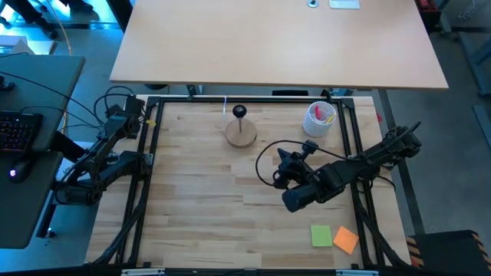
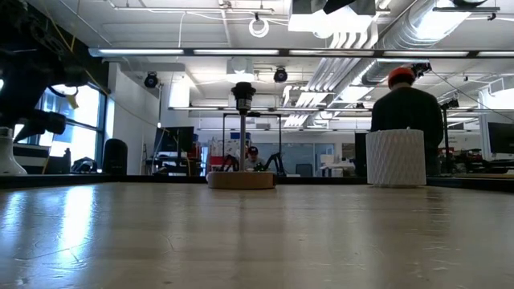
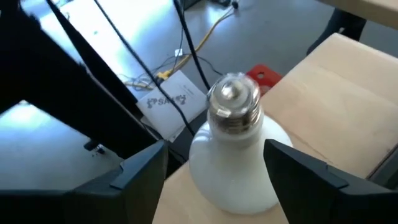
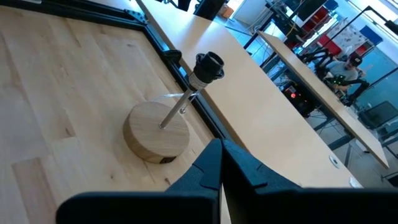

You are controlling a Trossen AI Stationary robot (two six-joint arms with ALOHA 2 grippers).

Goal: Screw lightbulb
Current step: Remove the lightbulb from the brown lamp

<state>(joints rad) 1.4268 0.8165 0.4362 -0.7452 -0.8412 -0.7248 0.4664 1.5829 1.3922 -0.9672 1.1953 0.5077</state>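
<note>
The lightbulb (image 3: 233, 165) has a smooth, white, milky globe, and its screw end is shiny grey metal with ridges. The left gripper's fingers (image 3: 140, 177) beside it look like dark matt plastic. The table (image 1: 215, 192) is pale wood boards with a smooth, slightly shiny top. The round stand (image 4: 155, 132) is plain light wood with a thin shiny metal post and a black socket. The white cup (image 2: 396, 158) has a bumpy, ribbed wall. Two paper squares (image 1: 334, 238) look flat and matt.
</note>
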